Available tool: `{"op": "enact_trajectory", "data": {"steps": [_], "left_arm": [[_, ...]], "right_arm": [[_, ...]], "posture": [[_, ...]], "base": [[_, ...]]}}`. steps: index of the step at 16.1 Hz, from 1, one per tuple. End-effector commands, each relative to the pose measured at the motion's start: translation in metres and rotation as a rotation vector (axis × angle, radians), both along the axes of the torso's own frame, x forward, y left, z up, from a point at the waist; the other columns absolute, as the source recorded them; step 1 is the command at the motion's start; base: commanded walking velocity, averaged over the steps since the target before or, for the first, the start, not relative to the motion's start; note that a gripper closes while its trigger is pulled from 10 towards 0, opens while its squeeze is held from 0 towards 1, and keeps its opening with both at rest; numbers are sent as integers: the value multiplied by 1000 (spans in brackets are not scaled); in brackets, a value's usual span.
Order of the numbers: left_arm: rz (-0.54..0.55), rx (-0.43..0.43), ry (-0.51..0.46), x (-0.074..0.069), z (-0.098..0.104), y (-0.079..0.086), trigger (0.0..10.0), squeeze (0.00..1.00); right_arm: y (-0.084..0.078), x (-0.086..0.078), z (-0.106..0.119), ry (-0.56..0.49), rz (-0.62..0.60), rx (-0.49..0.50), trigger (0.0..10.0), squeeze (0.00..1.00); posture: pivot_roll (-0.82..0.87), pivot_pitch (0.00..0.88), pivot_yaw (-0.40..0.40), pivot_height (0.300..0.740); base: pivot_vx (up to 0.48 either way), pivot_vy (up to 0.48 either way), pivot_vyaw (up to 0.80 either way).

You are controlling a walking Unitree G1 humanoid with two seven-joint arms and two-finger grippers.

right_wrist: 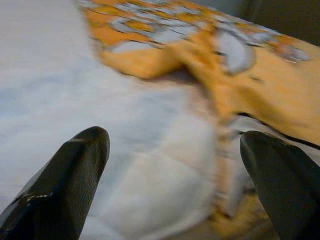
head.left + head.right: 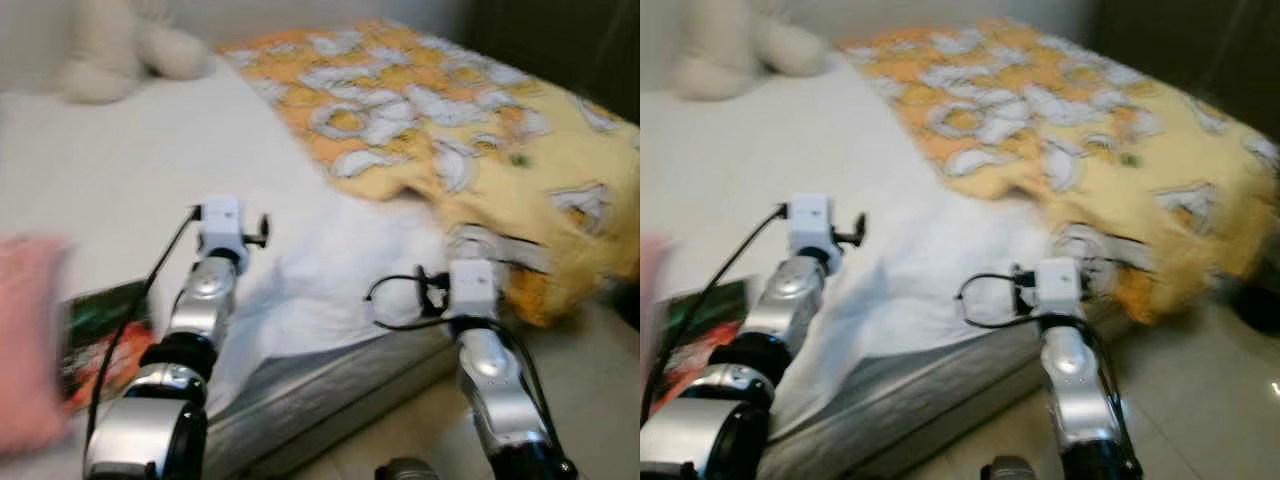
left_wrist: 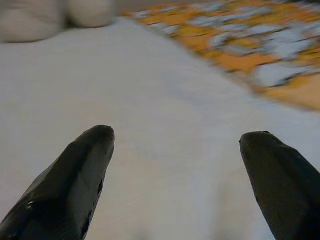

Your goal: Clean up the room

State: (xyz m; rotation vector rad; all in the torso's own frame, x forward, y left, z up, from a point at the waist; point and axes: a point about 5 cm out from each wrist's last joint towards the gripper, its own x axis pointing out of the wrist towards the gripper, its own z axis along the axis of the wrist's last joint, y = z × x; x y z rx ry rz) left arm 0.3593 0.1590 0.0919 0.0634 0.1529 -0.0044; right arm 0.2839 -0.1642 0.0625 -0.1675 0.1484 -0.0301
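1. Before you, the bed [image 2: 130, 170] with its white sheet runs from the lower centre of the head views to the upper left; every picture is blurred.
2. The orange-and-yellow blanket [image 2: 470, 130] with white patterning covers the upper right of the frame, and its rumpled edge hangs over the bed's near corner at right of centre.
3. A cream plush toy [image 2: 120, 45] sits on the sheet at the upper left.
4. At the lower left edge lies a blurred pink shape [image 2: 25, 340], with a dark, colourful book-like item [image 2: 105, 330] just beside it on the sheet.
5. Your left arm [image 2: 200, 300] reaches up from the lower left over the sheet. In the left wrist view, the left gripper [image 3: 175, 145] stands wide, both fingers above bare white sheet and gripping nothing.
6. Your right arm [image 2: 480, 350] rises at the lower right, by the bed's corner. In the right wrist view, the right gripper [image 1: 175, 145] is likewise spread wide, with the blanket's hanging edge ahead of it; nothing is held.
7. Pale floor [image 2: 1200, 400] shows at the lower right.
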Motion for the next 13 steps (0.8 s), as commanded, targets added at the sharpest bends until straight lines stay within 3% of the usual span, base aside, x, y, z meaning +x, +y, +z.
{"op": "enact_trajectory", "data": {"steps": [1, 9, 10, 11, 12, 13], "left_arm": [[-14, 30, -10, -1, 0, -7, 10000, 0], [-80, 177, -78, -13, 1, -8, 10000, 0], [-102, 233, -126, -17, 6, -7, 10000, 0], [-158, 361, -265, -23, 22, -12, 10000, 0], [-184, 423, -357, -27, 33, -16, 10000, 0], [-252, 511, -608, -42, 68, -36, 10000, 0]], "right_arm": [[-4, 0, 0, 9, -8, -2, 10000, 0], [-1, -1, -3, 33, 8, 9, 10000, 0], [-4, -2, -1, 3, -2, 6, 10000, 0], [-7, -3, 4, -38, -22, -14, 10000, 0], [-9, -3, 7, -57, -33, -32, 10000, 0], [-12, -3, 18, -132, -57, -75, 10000, 0]], "posture": [[-210, 10, 78, 682], [-204, 14, 77, 605], [-203, 11, 80, 605], [-203, 11, 80, 605], [-201, 7, 79, 605], [-193, 1, 77, 605]], "base": [[0, 0, 413], [0, 0, 50], [0, 0, 519], [0, 0, 0], [0, 0, 0], [0, 0, 0]]}}
